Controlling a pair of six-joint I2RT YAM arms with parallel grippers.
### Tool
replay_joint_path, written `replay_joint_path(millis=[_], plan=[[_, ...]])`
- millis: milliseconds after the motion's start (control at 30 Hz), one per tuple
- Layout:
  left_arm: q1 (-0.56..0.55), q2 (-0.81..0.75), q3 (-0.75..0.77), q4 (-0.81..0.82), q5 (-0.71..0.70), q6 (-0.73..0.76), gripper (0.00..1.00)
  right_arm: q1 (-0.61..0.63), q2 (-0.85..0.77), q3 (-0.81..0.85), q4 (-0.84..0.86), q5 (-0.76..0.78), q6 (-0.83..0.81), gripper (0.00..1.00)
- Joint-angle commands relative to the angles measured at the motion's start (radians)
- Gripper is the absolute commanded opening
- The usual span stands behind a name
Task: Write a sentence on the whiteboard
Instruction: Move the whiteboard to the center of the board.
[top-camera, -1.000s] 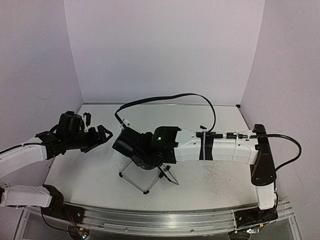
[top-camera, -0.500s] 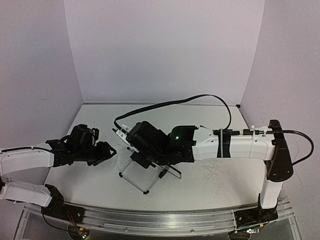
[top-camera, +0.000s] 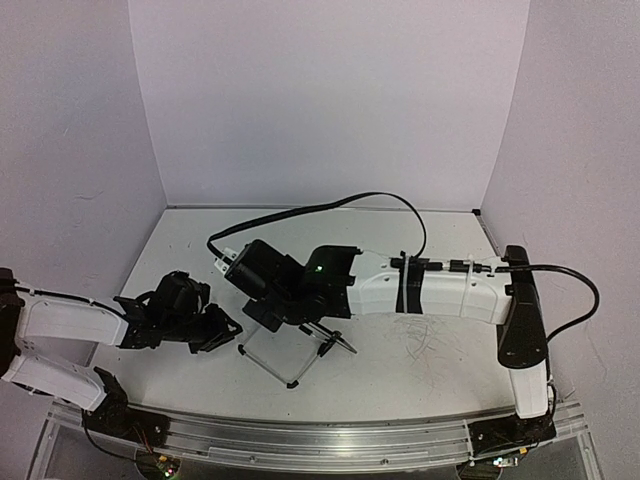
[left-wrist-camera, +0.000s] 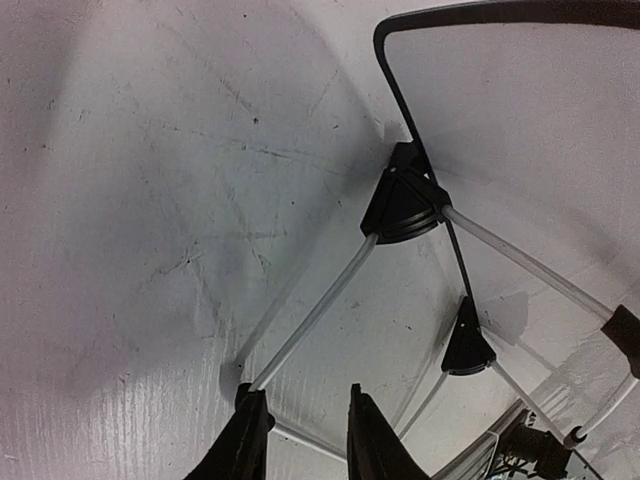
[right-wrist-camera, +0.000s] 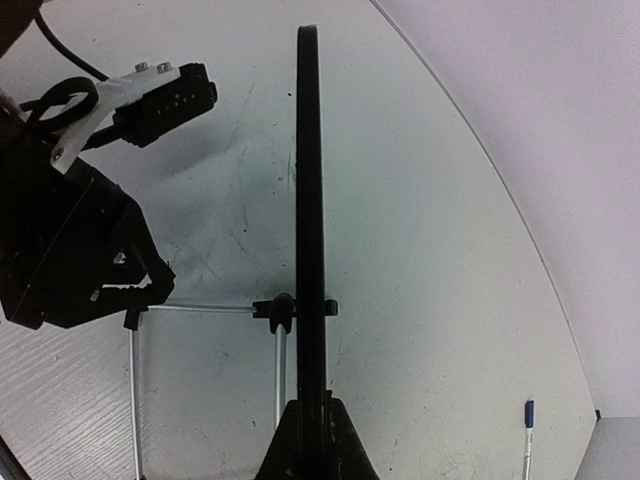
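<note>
Beside the wire stand (left-wrist-camera: 312, 313), left gripper (left-wrist-camera: 304, 400) hangs low, half-open; right gripper (right-wrist-camera: 308, 412) pinches whiteboard (right-wrist-camera: 308, 200)

A robotics lab test cell: a scuffed white bench (top-camera: 400, 390) boxed in by plain pale wall panels (top-camera: 320, 100) at its far, left and right edges. An aluminium rail (top-camera: 320, 440) runs along its near edge, where the cabled left arm (top-camera: 60, 320) and right arm (top-camera: 440, 295) are mounted.

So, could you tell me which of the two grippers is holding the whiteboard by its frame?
The right gripper: it is shut on the whiteboard at its black frame. The left gripper sits at the wire stand, jaws apart.
</note>
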Motion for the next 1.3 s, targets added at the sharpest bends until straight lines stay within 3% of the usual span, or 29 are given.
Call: replay_joint_path(millis=[0, 133, 300, 467, 667, 867, 967, 1167, 1267], plan=[[-0.004, -0.002, -0.024, 0.091, 0.013, -0.092, 0.35, -0.011, 0.036, 0.031, -0.075, 0.033, 0.127, 0.00], [-0.011, 0.010, -0.068, 0.090, 0.038, -0.163, 0.46, -0.014, 0.045, 0.041, -0.082, 0.043, 0.149, 0.00], [-0.068, 0.048, -0.054, 0.083, 0.057, -0.184, 0.42, -0.020, 0.056, 0.057, -0.082, 0.029, 0.165, 0.00], [-0.088, 0.150, 0.002, 0.088, 0.043, -0.145, 0.47, -0.020, 0.054, 0.064, -0.082, 0.007, 0.188, 0.01], [-0.088, 0.264, 0.092, 0.098, -0.017, -0.091, 0.41, -0.021, 0.030, 0.044, -0.082, -0.020, 0.226, 0.23], [-0.089, 0.267, 0.106, 0.098, -0.085, -0.072, 0.39, -0.021, 0.007, 0.040, -0.082, -0.030, 0.245, 0.35], [-0.089, 0.287, 0.126, 0.097, -0.094, -0.051, 0.38, -0.021, 0.000, 0.047, -0.082, -0.032, 0.255, 0.47], [-0.077, 0.337, 0.178, 0.084, -0.116, -0.001, 0.36, -0.026, -0.049, 0.082, -0.085, -0.101, 0.274, 0.80], [-0.065, 0.358, 0.203, 0.065, -0.156, 0.027, 0.35, -0.039, -0.097, 0.100, -0.084, -0.164, 0.286, 0.91]])
